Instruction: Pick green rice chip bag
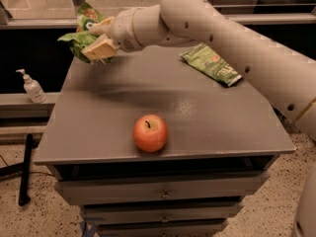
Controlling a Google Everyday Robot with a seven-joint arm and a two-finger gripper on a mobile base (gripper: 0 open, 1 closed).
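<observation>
The green rice chip bag [81, 31] is a bright light-green crumpled bag held in the air above the back left corner of the grey table [98, 112]. My gripper [98, 39] is shut on it, its tan fingers [98, 48] clamped on the bag's right side. The bag is clear of the tabletop. My white arm reaches in from the right across the back of the table.
A red apple [150, 133] sits near the table's front edge. A flatter, darker green bag [211, 63] lies at the back right. A white pump bottle [32, 88] stands on a ledge to the left. Drawers are below the tabletop.
</observation>
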